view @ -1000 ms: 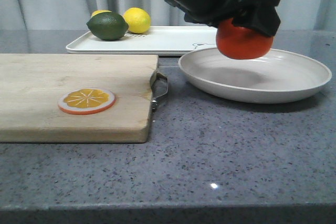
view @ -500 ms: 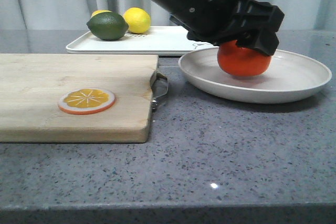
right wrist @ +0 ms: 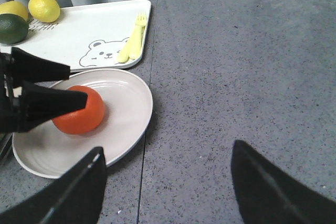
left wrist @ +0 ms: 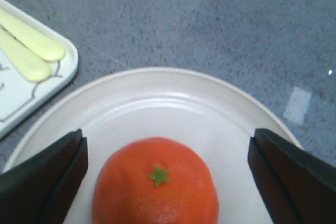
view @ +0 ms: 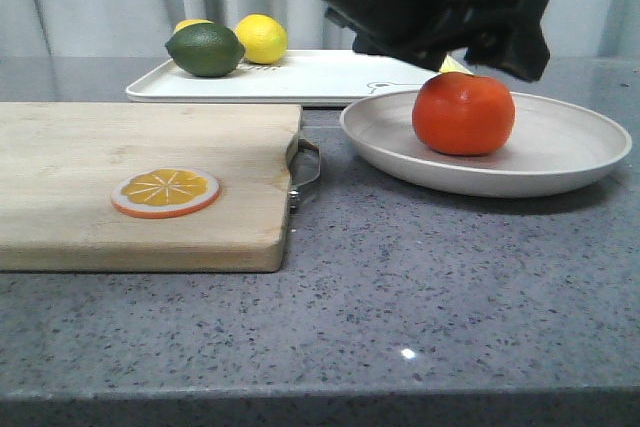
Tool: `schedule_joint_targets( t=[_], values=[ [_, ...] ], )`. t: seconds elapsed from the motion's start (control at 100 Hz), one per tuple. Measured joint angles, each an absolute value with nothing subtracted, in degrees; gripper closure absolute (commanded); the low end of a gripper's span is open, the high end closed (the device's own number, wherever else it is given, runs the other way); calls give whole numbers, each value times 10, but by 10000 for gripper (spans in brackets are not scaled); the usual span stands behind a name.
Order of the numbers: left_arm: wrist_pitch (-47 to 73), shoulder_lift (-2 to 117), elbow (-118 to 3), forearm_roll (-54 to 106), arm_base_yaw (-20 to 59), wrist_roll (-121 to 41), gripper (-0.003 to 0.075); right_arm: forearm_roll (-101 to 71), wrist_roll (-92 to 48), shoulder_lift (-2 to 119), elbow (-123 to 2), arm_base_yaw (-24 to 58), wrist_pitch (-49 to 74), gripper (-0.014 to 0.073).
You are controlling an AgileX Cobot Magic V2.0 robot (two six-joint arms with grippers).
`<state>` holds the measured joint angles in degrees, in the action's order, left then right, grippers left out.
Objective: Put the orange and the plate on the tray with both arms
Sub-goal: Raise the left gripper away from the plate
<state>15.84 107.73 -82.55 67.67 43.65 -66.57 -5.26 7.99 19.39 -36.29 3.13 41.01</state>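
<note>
Your left gripper: jaws spread wide, clear of orange, holding nothing. Orange sits in plate, stem up. Half second ago fingers flanked orange low; now gripper lifted above it. Your right gripper: spread, empty, over bare counter. Tray behind plate; bear drawing, no readable writing.

The left arm reaches across from the upper left, its left gripper hanging with jaws spread wide and gripping nothing, while the right gripper sits off to the right, its jaws likewise parted and unladen.
</note>
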Motion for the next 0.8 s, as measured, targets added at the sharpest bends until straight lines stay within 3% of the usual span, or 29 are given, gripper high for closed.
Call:
schedule_joint_targets(
  t=[0.25, 0.8],
  values=[
    [85, 978, -774, 669, 434, -666, 123, -53, 80, 194, -363, 31, 417, 83],
    [-24, 620, -441, 663, 335, -666, 135, -53, 80, 194, -363, 31, 440, 83]
  ],
)
